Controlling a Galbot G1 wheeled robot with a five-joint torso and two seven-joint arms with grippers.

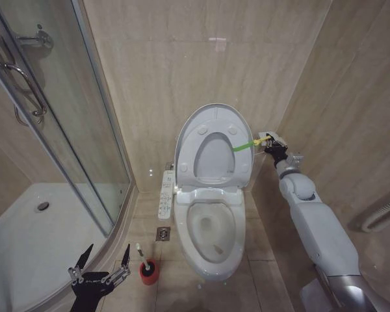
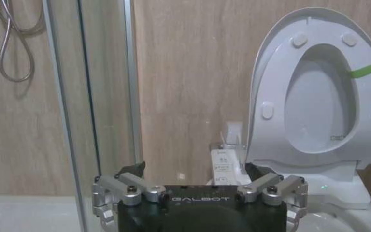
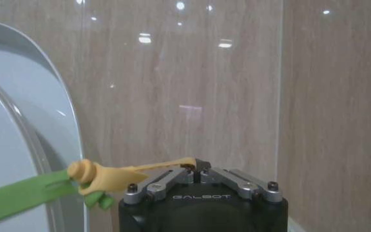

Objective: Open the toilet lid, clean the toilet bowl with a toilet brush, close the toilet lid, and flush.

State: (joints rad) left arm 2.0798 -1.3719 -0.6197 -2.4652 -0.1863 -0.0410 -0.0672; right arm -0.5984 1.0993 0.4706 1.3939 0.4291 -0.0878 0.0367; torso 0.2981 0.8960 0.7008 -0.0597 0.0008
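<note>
left gripper (image 1: 99,262) jaws apart, left of toilet bowl (image 1: 211,227) | right gripper (image 3: 195,169) pinching strap (image 1: 242,146) right of raised toilet lid (image 1: 211,146) | release gently, lid upright

1. Large glossy white plastic oval toilet lid (image 1: 211,146), upper centre of the head view: smooth, with soft highlights.
2. Matt green flat strap (image 1: 242,146) ending in a yellow rubbery-looking loop (image 3: 98,175).
3. White glazed ceramic toilet bowl (image 1: 210,231), centre: shiny, smooth.
4. Beige polished wall tiles (image 1: 156,58): mirror-like, reflecting lights.
5. Clear glass shower door (image 1: 52,110) at left with chrome metal handle (image 1: 23,84).
6. Right gripper (image 3: 197,166): black matt body, bare brushed-metal links.
7. Small red plastic toilet brush holder (image 1: 149,272), lower left.
</note>
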